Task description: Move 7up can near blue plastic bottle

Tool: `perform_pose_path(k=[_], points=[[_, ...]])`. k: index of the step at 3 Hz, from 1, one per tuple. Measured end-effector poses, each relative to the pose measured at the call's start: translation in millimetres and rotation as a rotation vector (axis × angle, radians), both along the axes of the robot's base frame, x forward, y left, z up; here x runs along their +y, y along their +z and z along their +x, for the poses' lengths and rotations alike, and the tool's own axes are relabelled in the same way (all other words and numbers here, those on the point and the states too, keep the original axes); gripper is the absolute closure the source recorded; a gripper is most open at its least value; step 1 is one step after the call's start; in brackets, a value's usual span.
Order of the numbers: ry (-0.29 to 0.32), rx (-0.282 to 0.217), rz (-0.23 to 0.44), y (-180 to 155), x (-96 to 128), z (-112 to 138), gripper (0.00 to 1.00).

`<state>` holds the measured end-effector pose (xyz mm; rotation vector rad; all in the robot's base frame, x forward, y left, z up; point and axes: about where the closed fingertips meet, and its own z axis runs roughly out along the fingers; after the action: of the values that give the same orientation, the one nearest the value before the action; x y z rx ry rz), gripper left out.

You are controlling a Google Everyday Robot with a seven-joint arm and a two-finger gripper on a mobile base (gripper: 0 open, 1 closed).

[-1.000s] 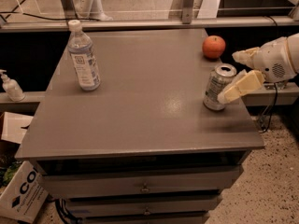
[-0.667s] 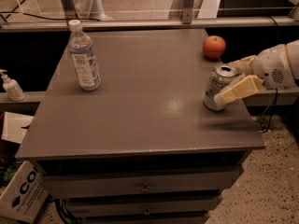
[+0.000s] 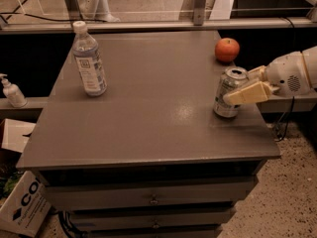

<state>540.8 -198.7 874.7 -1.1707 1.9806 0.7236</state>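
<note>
The 7up can (image 3: 227, 89), silver and green with a pull-tab top, stands upright near the right edge of the grey table (image 3: 153, 113). My gripper (image 3: 237, 87) reaches in from the right and is closing on the can. One cream finger (image 3: 250, 93) lies across the can's front side and the other (image 3: 256, 73) sits behind it, so the can stands between them. The blue plastic bottle (image 3: 89, 61), clear with a white cap and label, stands upright at the far left of the table, well apart from the can.
A red-orange apple (image 3: 227, 49) sits at the table's back right, just behind the can. A white pump bottle (image 3: 11, 90) stands on a ledge to the left. A cardboard box (image 3: 22, 207) lies on the floor at the lower left. Drawers run below the tabletop.
My gripper has moved left, bringing its fingers further around the can. The can has shifted slightly left; the bottle and apple have not moved.
</note>
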Motion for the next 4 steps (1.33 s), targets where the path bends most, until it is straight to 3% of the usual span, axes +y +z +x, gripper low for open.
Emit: perform_pose_path(k=[1, 2, 3, 4], points=[[0.036, -0.008, 0.061, 23.5, 32.4, 5.4, 0.88], [0.039, -0.007, 0.060, 22.6, 33.5, 5.2, 1.00], [0.039, -0.007, 0.060, 22.6, 33.6, 5.2, 1.00], [0.033, -0.009, 0.110, 22.3, 36.3, 5.8, 1.00]])
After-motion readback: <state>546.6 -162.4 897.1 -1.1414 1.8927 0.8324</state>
